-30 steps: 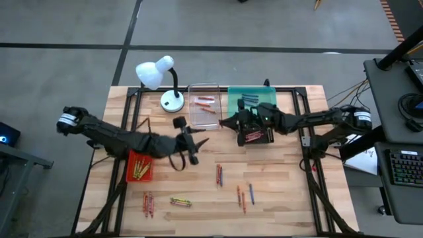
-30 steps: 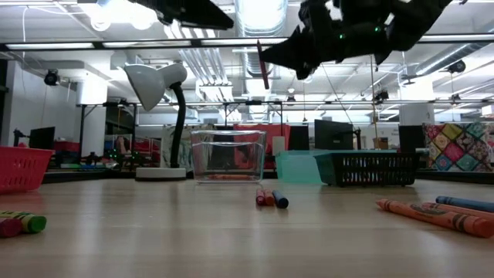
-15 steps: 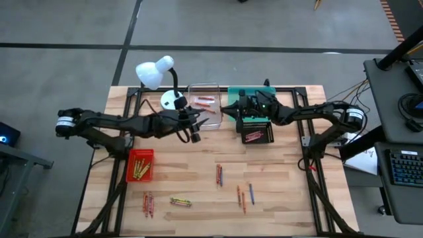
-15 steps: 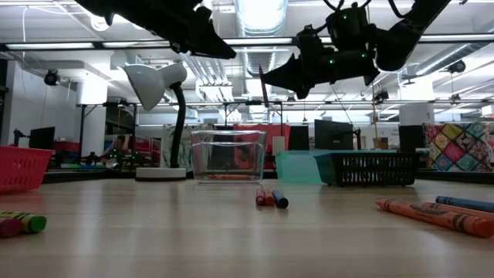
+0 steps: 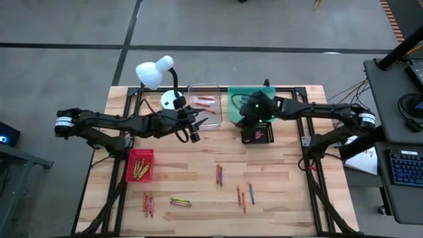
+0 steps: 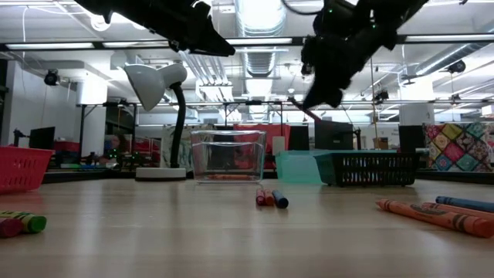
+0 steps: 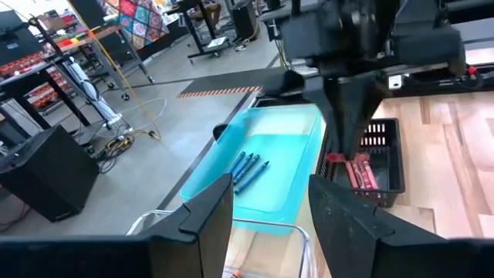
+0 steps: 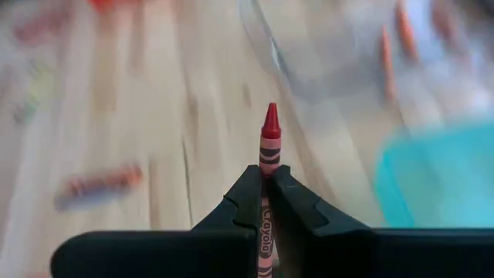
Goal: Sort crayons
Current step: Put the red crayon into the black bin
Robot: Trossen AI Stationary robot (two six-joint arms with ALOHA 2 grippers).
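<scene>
Overhead first: right gripper [image 5: 253, 109] hanging over the seam between the teal tray [image 5: 238, 99] and the black tray [image 5: 259, 134], closed on a red crayon not discernible from this height. Left gripper [image 5: 200, 123] empty beside the clear tray [image 5: 204, 106], just past the lamp [image 5: 160, 74] base, fingers parted. Loose crayons scattered on the wooden table [image 5: 291, 178] well nearer than the clear tray: a red, orange-red and blue trio [image 5: 219, 174] lying lengthwise front to back, an orange and blue group [image 5: 244, 196] likewise, a red cluster [image 5: 148, 203], a yellow-green pair [image 5: 180, 201] lying crosswise. More yellow ones inside the red tray [image 5: 140, 165].

Level with the tabletop: held red crayon [image 6: 309, 114] slanting up out of the right gripper, high above the teal tray, long axis tilted. Red, orange-red and blue crayons [image 6: 271, 199] end-on in front of the clear tray; orange ones [image 6: 432, 215] off to the side, long axes nearly crosswise.

Left wrist: parted fingers [image 7: 205, 215] framing the teal tray, blue crayons [image 7: 248, 170] inside lying parallel; red ones [image 7: 356, 171] in the black tray beside it.

Right wrist: red crayon [image 8: 268, 150] pinched between closed fingers [image 8: 243, 202], tip pointing straight away from the gripper. Wrapper lettering along the shaft reading "Crayola".
</scene>
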